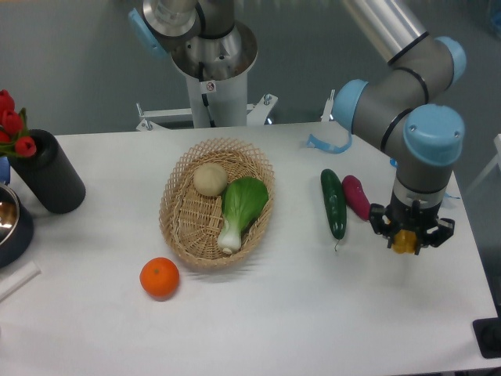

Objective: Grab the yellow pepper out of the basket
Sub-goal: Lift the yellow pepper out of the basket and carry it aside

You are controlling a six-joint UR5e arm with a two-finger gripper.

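Wicker basket [182, 223] sits mid-table holding a beige ball [210, 178] and a leafy green [240, 205]. Well right of it, past a cucumber [333, 203] and a magenta vegetable [357, 197], the gripper [409, 239] clamps the yellow pepper [405, 241]. An orange [160, 277] lies just below the basket.

There is one fixed camera. It looks from the front side of the table [258, 313], from above, tilted down, and faces the robot base [213, 70] at the far edge. It stands at middle distance: almost the whole tabletop is in view, from the black vase [48, 172] at the left edge to the arm [419, 125] at the right. No second view exists to share anything with.
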